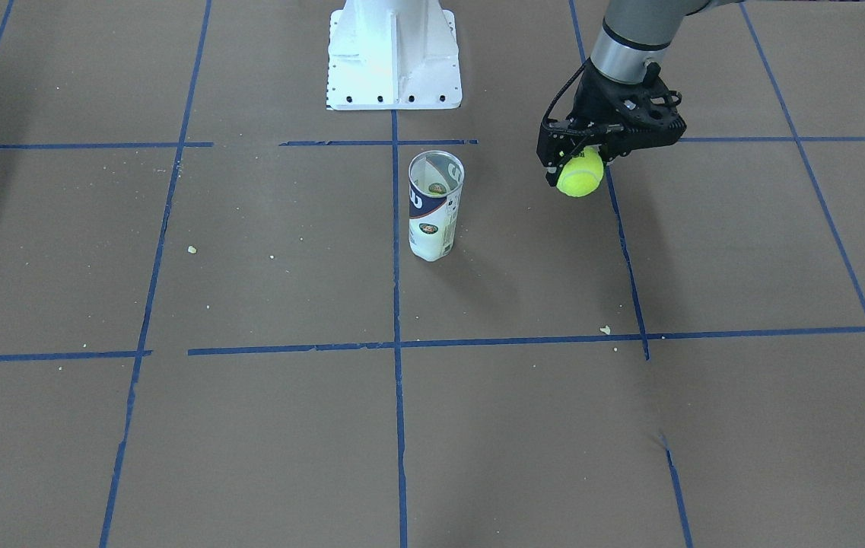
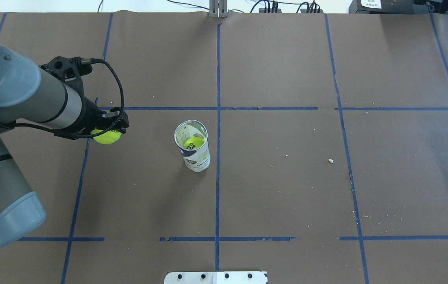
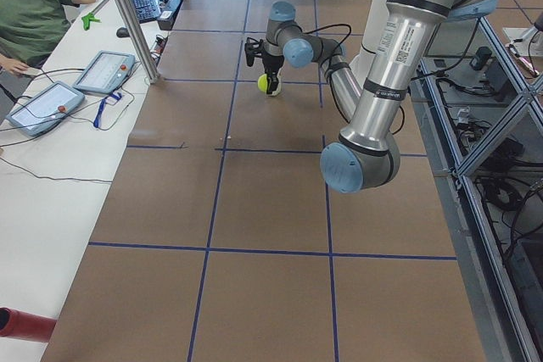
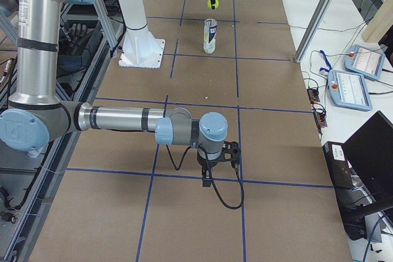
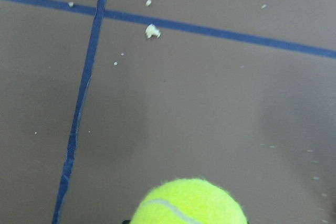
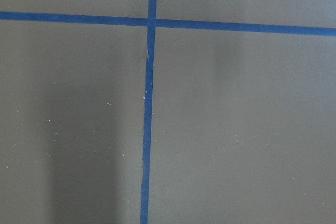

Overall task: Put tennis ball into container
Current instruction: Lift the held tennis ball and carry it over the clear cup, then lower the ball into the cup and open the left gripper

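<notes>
Above the table point(image 1: 249, 426), the left gripper point(image 1: 578, 164) pinches the ball point(image 1: 581, 175), well apart from the can point(image 1: 435, 205). How the jaws of the right gripper point(image 4: 213, 175) stand, I cannot tell.

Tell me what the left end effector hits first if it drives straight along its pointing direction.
Pointing down, the left end effector, carrying the tennis ball, would likely meet the brown table paper beside a blue tape line; the container stands aside.

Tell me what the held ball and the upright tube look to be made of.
The tennis ball: probably felt, matte and fuzzy, bright yellow-green; the left wrist view shows nap and a pale seam. The container: apparently clear glossy plastic, since its inside shows through the wall above a white and navy label; its rim is possibly metal.
</notes>
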